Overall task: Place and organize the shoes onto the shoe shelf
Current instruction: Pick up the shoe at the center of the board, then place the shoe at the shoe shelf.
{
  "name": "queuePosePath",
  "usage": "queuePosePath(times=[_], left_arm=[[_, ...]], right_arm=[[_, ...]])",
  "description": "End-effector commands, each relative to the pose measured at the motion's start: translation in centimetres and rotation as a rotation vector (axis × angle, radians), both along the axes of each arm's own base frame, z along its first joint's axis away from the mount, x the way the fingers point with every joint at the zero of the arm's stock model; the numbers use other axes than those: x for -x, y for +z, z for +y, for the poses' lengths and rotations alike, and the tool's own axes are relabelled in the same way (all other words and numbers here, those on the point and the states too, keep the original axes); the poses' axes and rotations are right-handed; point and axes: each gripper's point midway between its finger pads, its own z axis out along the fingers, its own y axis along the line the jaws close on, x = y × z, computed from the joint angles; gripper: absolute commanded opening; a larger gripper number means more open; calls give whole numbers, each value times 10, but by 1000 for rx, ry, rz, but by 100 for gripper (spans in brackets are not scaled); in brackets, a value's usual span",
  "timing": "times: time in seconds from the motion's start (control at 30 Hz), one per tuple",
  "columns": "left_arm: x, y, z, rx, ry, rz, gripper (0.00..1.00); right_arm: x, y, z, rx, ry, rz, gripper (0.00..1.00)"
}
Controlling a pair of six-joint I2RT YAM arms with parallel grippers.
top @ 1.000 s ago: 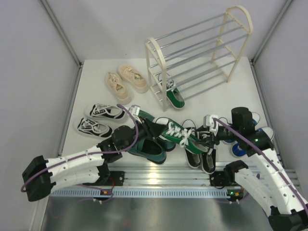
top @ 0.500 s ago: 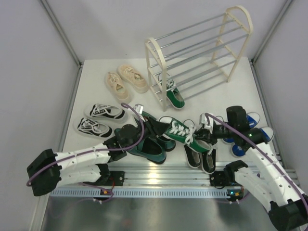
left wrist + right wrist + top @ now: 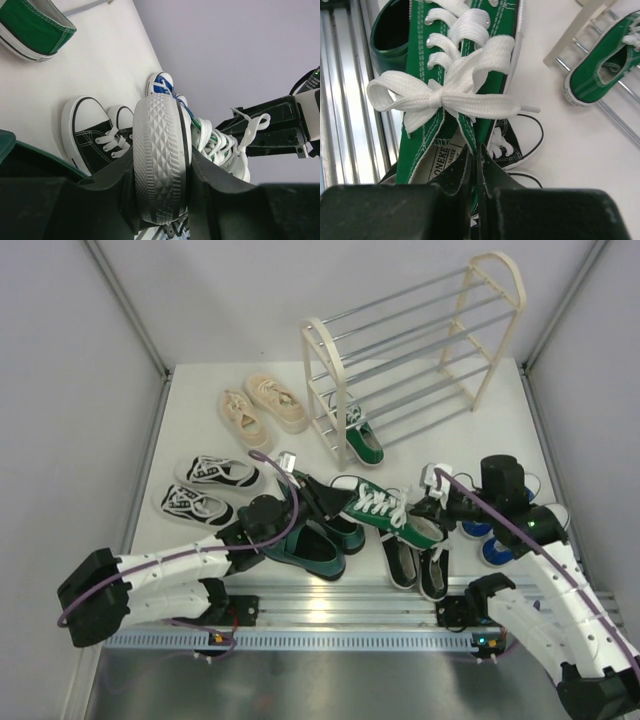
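One shoe shelf [image 3: 415, 345] is seen at the far side of the table [image 3: 480, 435]. Twelve shoes are counted from above:
- two cream sneakers [image 3: 262, 408]
- two striped sneakers [image 3: 208, 490]
- two dark green loafers [image 3: 312, 545]
- two black sneakers [image 3: 418, 562]
- two blue sneakers [image 3: 492, 545], partly hidden under the right arm
- two green ones

Only the second green sneaker [image 3: 364, 443] is on the shelf, laid on its lowest tier at the left end. The other pairs are spread over the table in front of the shelf.

The green sneaker [image 3: 385, 510] is held up between both arms, above the loafers and the black sneakers. The left gripper [image 3: 333, 502] is set partly open, with its fingers [image 3: 215, 180] clamped on the two sides of the sole near the toe. The right gripper [image 3: 430, 512] is closed almost completely, and only the thin fabric rim of the shoe's opening is pinched between its fingers [image 3: 450, 185].

The whole shelf and the cream and striped pairs are shown only from above. The diamond-patterned sole of the held shoe is shown only by the left wrist camera, where the right gripper is also seen beyond the laces. A printed insole label is made out only in the right wrist view, and the closed fingers are seen most plainly there.
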Motion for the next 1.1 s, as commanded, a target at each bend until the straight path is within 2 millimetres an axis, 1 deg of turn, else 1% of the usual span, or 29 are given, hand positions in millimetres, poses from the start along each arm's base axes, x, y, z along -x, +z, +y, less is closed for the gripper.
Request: queuePosePath(times=[0.0, 0.03, 0.07, 0.1, 0.13, 0.17, 0.2, 0.23, 0.27, 0.3, 0.33, 0.37, 0.4, 0.43, 0.47, 0.53, 0.57, 0.67, 0.73, 0.77, 0.83, 0.87, 0.9, 0.97, 1.07], left_arm=[[-3, 85, 7, 240, 22, -104, 40], [-6, 77, 10, 212, 40, -89, 53], [-6, 77, 12, 206, 47, -86, 61], [-8, 81, 18, 201, 63, -103, 76], [-10, 76, 22, 165, 85, -93, 79], [-12, 76, 26, 141, 97, -96, 82], [-12, 83, 34, 120, 117, -129, 85], [-14, 77, 39, 56, 135, -119, 87], [-16, 77, 45, 18, 151, -129, 88], [-15, 83, 55, -26, 170, -174, 89], [-16, 76, 63, -105, 191, -158, 90], [-13, 80, 72, -156, 199, -209, 91], [-12, 80, 79, -203, 208, -222, 91], [-11, 77, 86, -249, 218, -232, 93], [-9, 71, 102, -351, 236, -241, 94], [-6, 67, 117, -428, 254, -254, 97], [-3, 65, 132, -483, 275, -260, 97], [6, 69, 154, -509, 295, -291, 98], [12, 66, 166, -531, 306, -293, 98], [16, 73, 173, -512, 320, -309, 98], [20, 72, 184, -527, 333, -310, 98], [23, 76, 190, -519, 343, -321, 98], [24, 76, 194, -522, 352, -322, 98], [26, 73, 200, -530, 362, -319, 98], [27, 62, 202, -551, 356, -313, 98]], right_arm=[[-17, 46, -3, -64, -102, -49, 0], [-21, 44, -6, -56, -134, -31, 0], [-25, 45, -9, -51, -170, -11, 0], [-29, 42, -13, -37, -197, -1, 0], [-30, 41, -16, -33, -215, 12, 0], [-35, 40, -22, -33, -250, 23, 0], [-37, 40, -26, -30, -274, 28, 0], [-40, 39, -30, -25, -296, 29, 0], [-44, 39, -38, -20, -335, 30, 0], [-48, 39, -44, -7, -368, 30, 0], [-50, 37, -48, 3, -387, 30, 0], [-55, 38, -55, 5, -425, 26, 0], [-59, 37, -61, 10, -457, 25, 0], [-63, 36, -64, 8, -482, 36, 0], [-69, 36, -71, 7, -515, 36, 0], [-77, 33, -77, 7, -557, 54, 0], [-81, 33, -81, 5, -580, 58, 0], [-94, 38, -88, -19, -637, 51, 0], [-105, 44, -93, -37, -685, 39, 0], [-108, 48, -95, -39, -703, 28, 0], [-116, 56, -98, -57, -731, 12, 0], [-119, 58, -103, -62, -758, 8, 0], [-123, 61, -111, -65, -794, -1, 0], [-126, 69, -114, -86, -821, -21, 0], [-130, 74, -119, -91, -858, -33, 0]])
